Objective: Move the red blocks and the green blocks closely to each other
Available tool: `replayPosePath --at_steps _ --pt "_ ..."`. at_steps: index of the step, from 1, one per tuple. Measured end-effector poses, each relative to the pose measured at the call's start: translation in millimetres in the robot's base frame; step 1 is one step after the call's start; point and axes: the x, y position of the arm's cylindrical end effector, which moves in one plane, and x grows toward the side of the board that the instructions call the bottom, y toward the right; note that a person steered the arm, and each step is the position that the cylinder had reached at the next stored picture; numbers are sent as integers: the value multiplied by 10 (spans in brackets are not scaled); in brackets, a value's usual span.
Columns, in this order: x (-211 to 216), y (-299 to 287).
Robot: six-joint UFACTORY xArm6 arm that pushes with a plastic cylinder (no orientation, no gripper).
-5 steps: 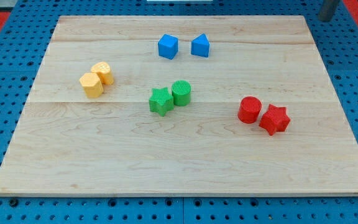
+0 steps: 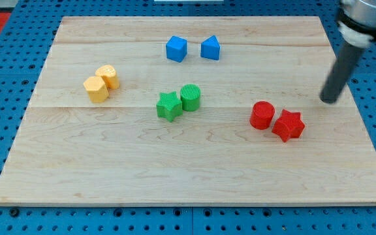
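Note:
A red cylinder (image 2: 262,115) and a red star block (image 2: 288,125) touch each other at the board's right. A green star block (image 2: 168,106) and a green cylinder (image 2: 190,97) touch each other near the middle, well to the left of the red pair. My tip (image 2: 329,100) stands on the board to the upper right of the red star block, apart from it.
A blue cube (image 2: 176,49) and a blue wedge-shaped block (image 2: 210,48) sit near the view's top. Two yellow blocks (image 2: 101,83) sit together at the left. The wooden board (image 2: 188,176) lies on a blue pegboard.
The rod has come down from the view's top right corner toward the red blocks. No block has moved.

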Motion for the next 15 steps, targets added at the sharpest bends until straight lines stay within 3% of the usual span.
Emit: replayPosePath --at_steps 1,2,3,4,5,6,7,8,10,11,13,14,15 --pt "394 2" --pt "562 -493" --pt "561 -1576" --pt "459 -1674" --pt "680 -1656" --pt "715 -1373" --pt "579 -1457" --pt "359 -2186" --pt "690 -3380" --pt "407 -3867" --pt "1 -3610" --pt "-3 -2955" --pt "-3 -2787"
